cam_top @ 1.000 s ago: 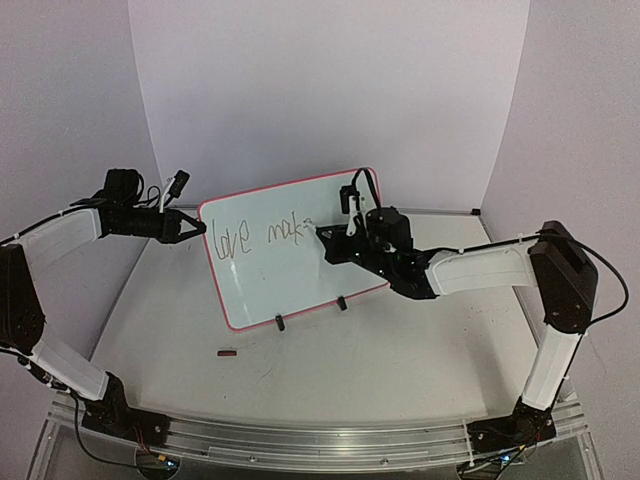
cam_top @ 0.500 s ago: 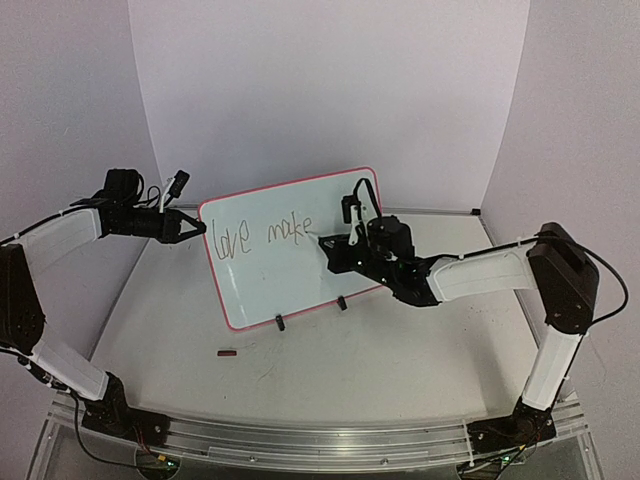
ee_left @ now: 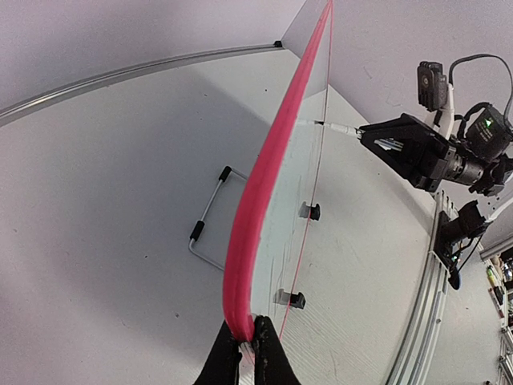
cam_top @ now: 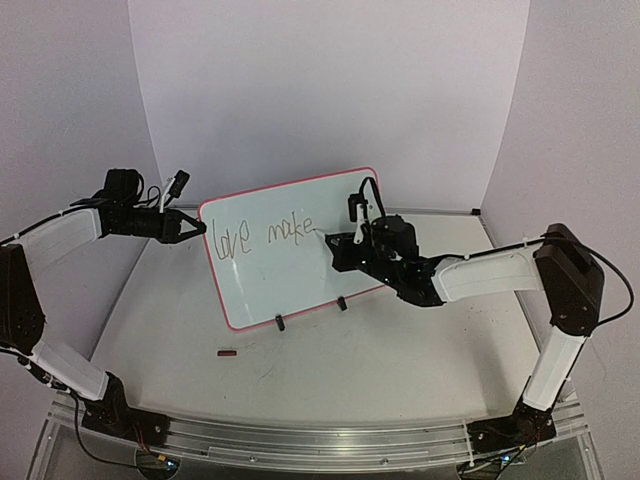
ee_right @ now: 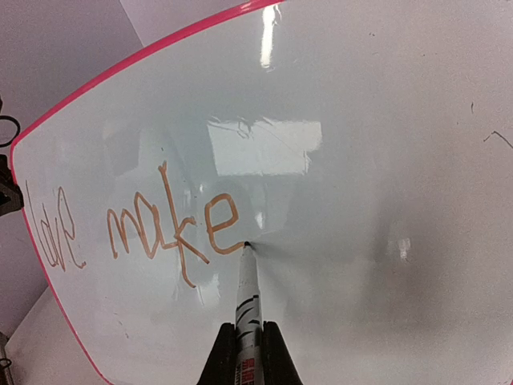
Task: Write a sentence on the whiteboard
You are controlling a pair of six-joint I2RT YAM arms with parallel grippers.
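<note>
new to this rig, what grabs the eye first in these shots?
The pink-framed whiteboard, propped up at centre, carries handwritten writing reading "love make" across its upper left. The right tool holds a marker with its tip on the board just after the "e", while the left tool pinches the frame at the board's left edge.

Whiteboard (cam_top: 270,285) upright across table (cam_top: 400,350) middle; bare room in front
</note>
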